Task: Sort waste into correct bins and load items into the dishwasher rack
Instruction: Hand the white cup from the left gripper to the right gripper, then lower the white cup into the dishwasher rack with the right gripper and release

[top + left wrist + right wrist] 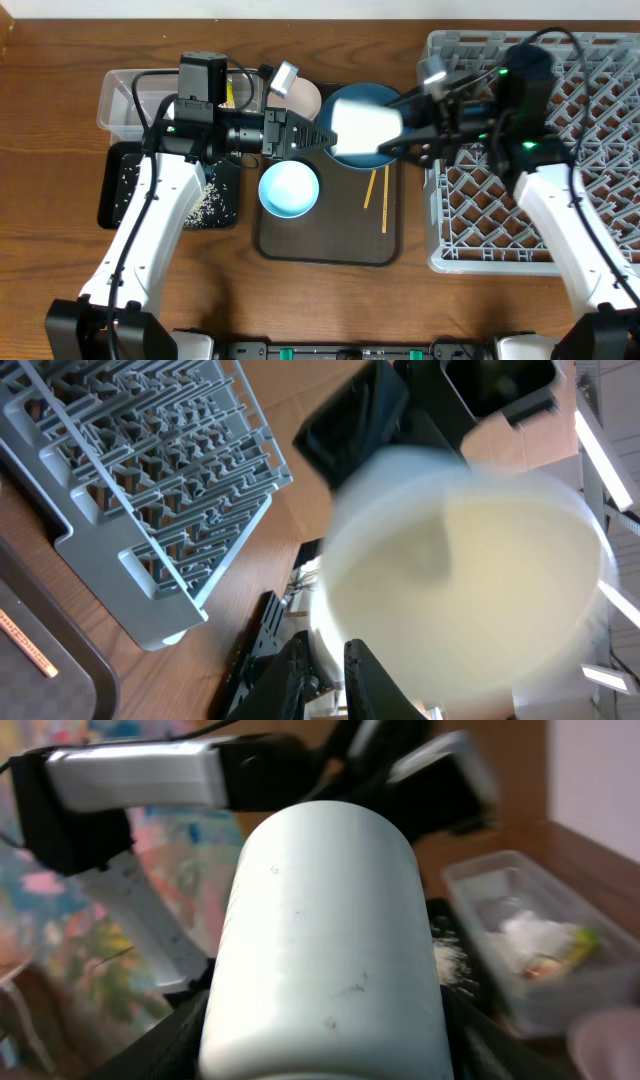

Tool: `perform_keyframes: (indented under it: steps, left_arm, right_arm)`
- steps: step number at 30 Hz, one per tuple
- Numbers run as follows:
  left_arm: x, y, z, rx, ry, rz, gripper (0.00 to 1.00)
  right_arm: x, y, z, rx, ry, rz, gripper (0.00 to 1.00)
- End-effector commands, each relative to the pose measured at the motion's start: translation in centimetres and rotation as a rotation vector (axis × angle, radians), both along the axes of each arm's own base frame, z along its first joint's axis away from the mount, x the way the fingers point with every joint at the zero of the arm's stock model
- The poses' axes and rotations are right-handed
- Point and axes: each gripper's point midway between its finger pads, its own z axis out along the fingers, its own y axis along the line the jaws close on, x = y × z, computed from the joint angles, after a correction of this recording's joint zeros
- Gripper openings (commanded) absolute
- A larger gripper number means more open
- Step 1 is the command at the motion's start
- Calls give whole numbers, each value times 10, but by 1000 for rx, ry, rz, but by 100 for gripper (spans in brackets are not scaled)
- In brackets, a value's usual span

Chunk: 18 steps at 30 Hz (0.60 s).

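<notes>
The small white cup [366, 127] hangs on its side above the large dark blue bowl [352, 94], between both grippers. My left gripper [322, 136] is slightly open and empty by the cup's rim [330, 660]; the left wrist view looks into the cup [460, 580]. My right gripper [398, 135] is shut around the cup's body [325, 950]. The light blue bowl [289, 188], the pink bowl [306, 98] and wooden chopsticks [385, 197] rest on the brown tray [330, 245]. The clear tub [128, 100] holds tissue [532, 935] and a yellow-green wrapper [580, 945]. Rice grains [205, 205] lie on the black tray [122, 190].
The grey dishwasher rack [600, 250] stands at the right under my right arm, and shows in the left wrist view [150, 480]. The clear tub and black tray stand at the left under my left arm. Bare wooden table lies along the front.
</notes>
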Motion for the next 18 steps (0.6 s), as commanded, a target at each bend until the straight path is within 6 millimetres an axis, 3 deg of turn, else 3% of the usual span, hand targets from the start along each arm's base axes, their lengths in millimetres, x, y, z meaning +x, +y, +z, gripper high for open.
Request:
perform_keyframes:
  steps: [1,4,9,13,18]
  left_arm:
    - [1,0,2,0,-8,2,17]
    - [6,0,-2,28,-12,30,17]
    - [27,8,-31,184,6,171,17]
    - [46,31,-74,428,60,354,17]
    - [55,73,-117,721,112,531,17]
  right_arm:
    - [18,-30,-5,-1,69,-89,45]
    - [45,-65,-17,-27,182,-267,46]
    - [77,-122,-64,-155,409,-625,46]
    - [76,-150,-94,-327,503,-845,44]
    - [58,-174,-85,-487,523,-1061,42]
